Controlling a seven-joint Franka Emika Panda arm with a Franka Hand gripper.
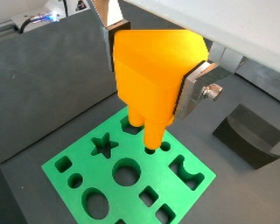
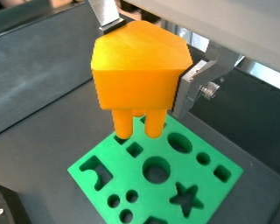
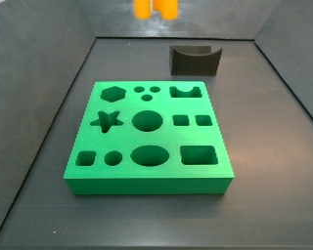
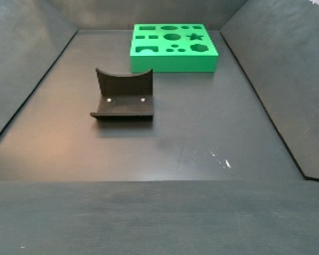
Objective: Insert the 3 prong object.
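Two wrist views show the gripper [image 2: 143, 74] clenched on the 3 prong object [image 2: 136, 74], a bright orange piece with a blocky top and narrow prongs pointing down. One silver finger [image 2: 199, 77] presses against its side; the opposite finger is partly hidden behind the orange body. The piece hangs in the air above the green board [image 2: 206, 184], its prongs clear of the board and not yet in any cutout. In a wrist view the prong tips [image 1: 150, 138] sit over the board's edge region near a few small round holes, though whether they line up with them is hard to judge from this angle.

In a side view only the lower ends of the orange prongs [image 3: 154, 9] show at the upper edge of the picture, well above and behind the board [image 3: 149, 132], which lies flat on the dark surface [image 3: 146, 210]. The board carries cutouts of several shapes: a star, a hexagon, circles, squares and ovals. A dark grey curved block [image 3: 196, 60] stands on the surface just beyond the board, apart from it.
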